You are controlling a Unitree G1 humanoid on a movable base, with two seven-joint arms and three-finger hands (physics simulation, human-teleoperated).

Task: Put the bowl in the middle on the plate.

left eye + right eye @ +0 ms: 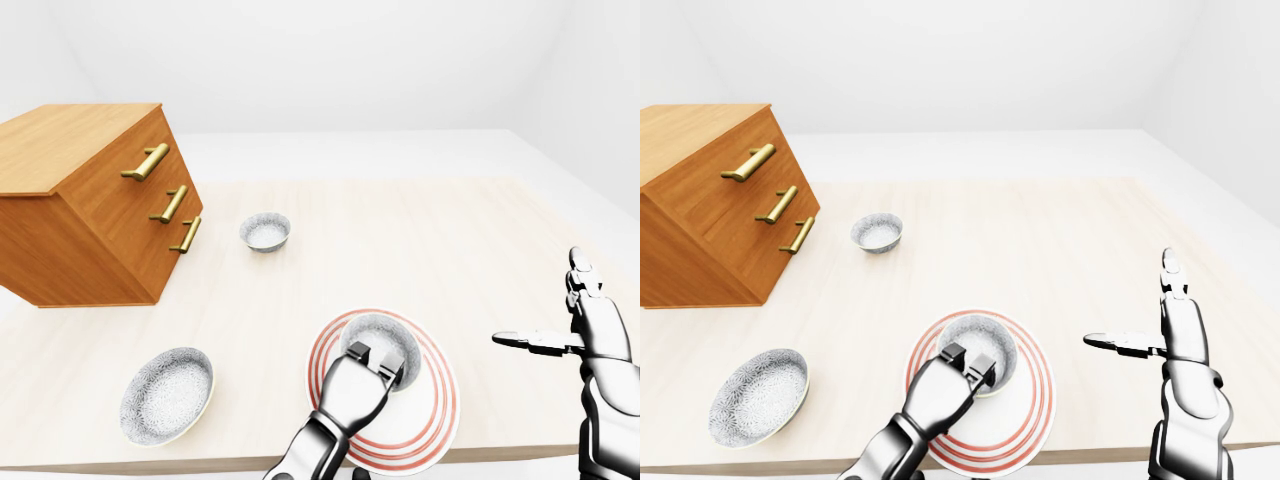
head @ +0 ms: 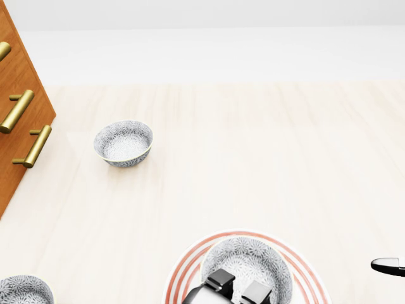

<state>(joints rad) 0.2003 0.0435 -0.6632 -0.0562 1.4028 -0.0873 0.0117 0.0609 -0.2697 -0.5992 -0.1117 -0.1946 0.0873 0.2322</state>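
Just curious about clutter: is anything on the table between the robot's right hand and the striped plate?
Nothing: the left-eye view shows only bare table between the right hand and the plate.
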